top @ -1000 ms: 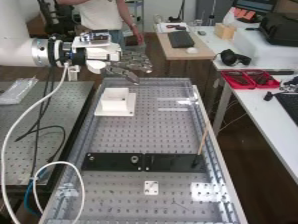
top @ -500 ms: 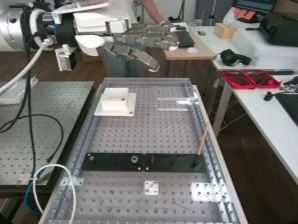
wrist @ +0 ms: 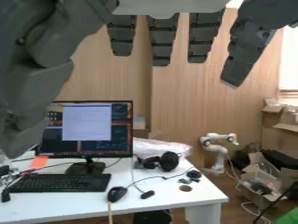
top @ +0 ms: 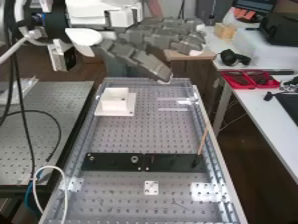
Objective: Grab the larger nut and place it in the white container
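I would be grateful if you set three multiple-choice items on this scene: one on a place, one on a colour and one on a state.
1. Where is the white container?
A) Beyond the black bar, toward the bench's far end
B) On the floor
C) On top of the black bar

2. What colour are the trays on the side table?
A) Blue
B) Green
C) Red

3. How are the fingers of the hand?
A) In a fist
B) Extended
C) Wrapped round the container

Key:
1 A: it stands well past the bar.
2 C: their rims are plainly red.
3 B: both views show them reaching out, uncurled.
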